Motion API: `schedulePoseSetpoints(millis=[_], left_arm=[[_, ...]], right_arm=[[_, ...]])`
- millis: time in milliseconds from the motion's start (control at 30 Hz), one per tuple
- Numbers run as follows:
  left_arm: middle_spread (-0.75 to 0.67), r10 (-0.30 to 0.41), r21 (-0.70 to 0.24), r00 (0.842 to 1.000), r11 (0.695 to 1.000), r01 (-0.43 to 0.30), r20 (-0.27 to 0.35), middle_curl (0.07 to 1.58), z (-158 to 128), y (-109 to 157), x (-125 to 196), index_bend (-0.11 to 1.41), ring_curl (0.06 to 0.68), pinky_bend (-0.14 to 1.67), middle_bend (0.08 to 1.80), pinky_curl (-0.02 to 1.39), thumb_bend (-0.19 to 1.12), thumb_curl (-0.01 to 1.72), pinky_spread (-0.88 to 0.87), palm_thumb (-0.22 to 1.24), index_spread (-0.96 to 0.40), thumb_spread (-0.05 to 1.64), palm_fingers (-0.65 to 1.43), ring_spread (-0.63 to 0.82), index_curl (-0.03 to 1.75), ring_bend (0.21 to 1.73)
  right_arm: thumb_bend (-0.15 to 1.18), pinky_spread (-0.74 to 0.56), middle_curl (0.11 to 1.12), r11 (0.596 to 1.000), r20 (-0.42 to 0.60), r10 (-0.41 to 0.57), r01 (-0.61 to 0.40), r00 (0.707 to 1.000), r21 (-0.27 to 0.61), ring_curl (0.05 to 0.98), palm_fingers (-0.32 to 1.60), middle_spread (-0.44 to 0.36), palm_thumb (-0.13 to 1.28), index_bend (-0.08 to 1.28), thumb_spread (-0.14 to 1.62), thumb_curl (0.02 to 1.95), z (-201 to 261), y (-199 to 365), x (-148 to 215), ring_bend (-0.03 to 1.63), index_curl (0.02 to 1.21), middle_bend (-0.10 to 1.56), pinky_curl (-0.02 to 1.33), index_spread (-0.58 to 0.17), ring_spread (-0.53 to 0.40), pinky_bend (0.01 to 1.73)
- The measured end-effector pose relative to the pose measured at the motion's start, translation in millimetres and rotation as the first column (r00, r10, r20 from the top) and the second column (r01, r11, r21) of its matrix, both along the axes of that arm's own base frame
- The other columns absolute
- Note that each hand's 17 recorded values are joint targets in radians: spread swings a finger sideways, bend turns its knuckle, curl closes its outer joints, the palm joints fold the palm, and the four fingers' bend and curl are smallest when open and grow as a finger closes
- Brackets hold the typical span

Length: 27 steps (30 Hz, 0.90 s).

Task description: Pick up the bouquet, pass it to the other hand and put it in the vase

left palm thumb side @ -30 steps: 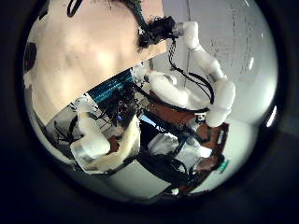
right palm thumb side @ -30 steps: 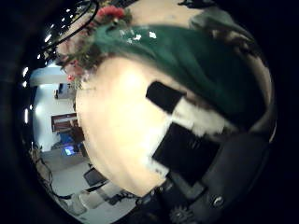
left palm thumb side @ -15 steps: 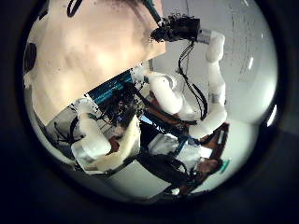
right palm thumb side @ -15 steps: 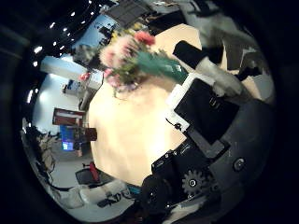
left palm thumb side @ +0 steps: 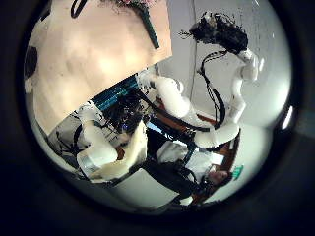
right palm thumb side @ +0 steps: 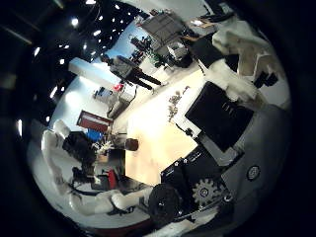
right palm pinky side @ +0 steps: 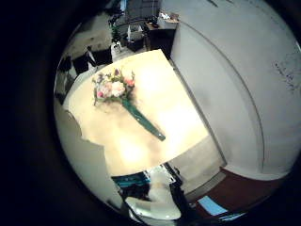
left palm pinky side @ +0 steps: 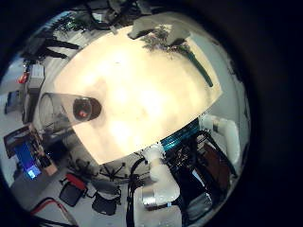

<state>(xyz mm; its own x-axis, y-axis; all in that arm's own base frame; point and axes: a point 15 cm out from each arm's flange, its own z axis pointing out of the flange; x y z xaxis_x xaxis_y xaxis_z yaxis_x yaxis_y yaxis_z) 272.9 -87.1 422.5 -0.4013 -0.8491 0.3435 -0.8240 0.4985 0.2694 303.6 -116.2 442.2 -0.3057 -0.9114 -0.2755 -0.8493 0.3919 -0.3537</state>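
Bouquet (right palm pinky side: 117, 92) flat on desk (right palm pinky side: 174, 104), vase (left palm pinky side: 66, 110) far off. Right hand (left palm thumb side: 224, 34) high, fingers loosely curled, empty. Could crush flowers grabbing.

Light wooden table (right palm pinky side: 169, 104), bouquet (right palm pinky side: 120, 94) lying flat, dark vase (left palm pinky side: 85, 109) standing apart

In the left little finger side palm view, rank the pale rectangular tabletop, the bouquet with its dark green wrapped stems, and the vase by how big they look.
1. The pale rectangular tabletop, by far the largest.
2. The vase at the table's edge.
3. The bouquet with dark green wrapped stems.
The vase and bouquet look close in size; the vase is nearer this palm, so their order is unsure.
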Motion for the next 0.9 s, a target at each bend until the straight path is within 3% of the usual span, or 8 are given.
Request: schedulePoseSetpoints(millis=[67, 100, 167, 233, 400, 500, 800, 900], left_arm=[[0.48, -0.002, -0.008, 1.000, 1.000, 0.002, -0.004, 0.30, -1.2, -2.1, -1.0, 0.18, 0.214, 0.45, 0.19, 0.16, -0.02, 0.31, 0.64, 0.41, 0.12, 1.09, 0.02, 0.60, 0.34, 0.50], [0.48, -0.005, -0.010, 1.000, 1.000, 0.004, -0.005, 0.30, -1.6, -2.6, -1.1, 0.18, 0.214, 0.45, 0.19, 0.16, -0.02, 0.31, 0.64, 0.41, 0.12, 1.09, 0.02, 0.60, 0.34, 0.50], [0.48, -0.008, -0.011, 1.000, 1.000, 0.008, -0.008, 0.30, -3.9, -0.8, -1.1, 0.18, 0.215, 0.45, 0.19, 0.16, -0.02, 0.31, 0.64, 0.41, 0.12, 1.09, 0.02, 0.60, 0.34, 0.50], [0.48, -0.008, -0.011, 1.000, 1.000, 0.008, -0.014, 0.30, -5.2, 1.0, -1.9, 0.18, 0.215, 0.45, 0.19, 0.16, -0.02, 0.31, 0.64, 0.41, 0.12, 1.09, 0.02, 0.60, 0.34, 0.50], [0.48, -0.015, -0.011, 1.000, 1.000, 0.015, -0.009, 0.30, -4.3, 1.3, -0.9, 0.18, 0.214, 0.45, 0.19, 0.17, -0.02, 0.31, 0.64, 0.41, 0.12, 1.09, 0.03, 0.60, 0.34, 0.50], [0.48, -0.023, -0.010, 1.000, 1.000, 0.023, -0.009, 0.30, -4.0, 0.8, 0.7, 0.18, 0.213, 0.45, 0.19, 0.17, -0.02, 0.31, 0.64, 0.41, 0.12, 1.09, 0.03, 0.60, 0.35, 0.50], [0.48, -0.031, -0.004, 0.999, 1.000, 0.031, -0.022, 0.30, -7.0, -3.1, 2.5, 0.18, 0.215, 0.44, 0.19, 0.17, -0.02, 0.31, 0.64, 0.41, 0.12, 1.09, 0.03, 0.60, 0.34, 0.50], [0.48, -0.031, -0.003, 0.999, 1.000, 0.031, -0.019, 0.30, -5.9, -4.1, 3.4, 0.18, 0.215, 0.44, 0.19, 0.17, -0.02, 0.31, 0.64, 0.40, 0.12, 1.09, 0.03, 0.60, 0.34, 0.50]], right_arm=[[-0.07, -0.37, 0.65, 1.000, -0.058, -0.012, 0.013, 0.998, 0.018, 0.561, 1.02, -0.139, 0.79, 0.95, 0.93, 0.75, -18.1, -10.0, -0.1, 1.38, 0.81, 1.23, 0.49, -0.272, -0.205, 1.26], [-0.06, -0.41, 0.62, 0.999, -0.125, -0.017, 0.020, 0.992, 0.029, 0.552, 0.66, -0.145, 0.73, 0.71, 0.95, 0.72, -36.5, -18.9, -2.8, 1.33, 0.76, 1.12, 0.50, -0.295, -0.225, 1.30], [-0.04, -0.34, 0.60, 0.999, -0.225, -0.016, 0.027, 0.974, 0.044, 0.540, 0.37, -0.140, 0.71, 0.62, 0.97, 0.69, -62.5, -28.3, -8.7, 1.28, 0.73, 1.06, 0.49, -0.310, -0.210, 1.24], [-0.03, -0.18, 0.55, 0.997, -0.296, -0.019, 0.039, 0.955, 0.064, 0.495, 0.15, -0.106, 0.70, 0.56, 1.00, 0.66, -83.3, -32.8, -9.3, 1.19, 0.65, 0.94, 0.46, -0.318, -0.167, 1.13], [-0.02, 0.01, 0.48, 0.994, -0.395, -0.004, 0.048, 0.919, 0.102, 0.424, 0.07, -0.034, 0.70, 0.42, 1.03, 0.62, -122.0, -28.4, -9.7, 1.12, 0.54, 0.80, 0.39, -0.272, -0.082, 1.09], [-0.01, 0.12, 0.44, 0.989, -0.490, 0.016, 0.056, 0.872, 0.133, 0.392, 0.08, 0.015, 0.74, 0.31, 1.03, 0.59, -166.6, -15.9, -21.5, 1.09, 0.48, 0.72, 0.37, -0.227, -0.017, 1.11], [-0.01, 0.13, 0.39, 0.989, -0.581, 0.011, 0.077, 0.814, 0.128, 0.357, 0.11, 0.049, 0.86, 0.18, 1.01, 0.58, -222.4, -14.0, -12.3, 1.05, 0.42, 0.57, 0.34, -0.165, -0.007, 1.13], [-0.01, 0.09, 0.39, 0.990, -0.582, 0.005, 0.079, 0.813, 0.119, 0.352, 0.13, 0.052, 0.88, 0.17, 1.00, 0.58, -231.0, -12.8, -4.2, 1.05, 0.41, 0.55, 0.33, -0.154, -0.032, 1.13]])
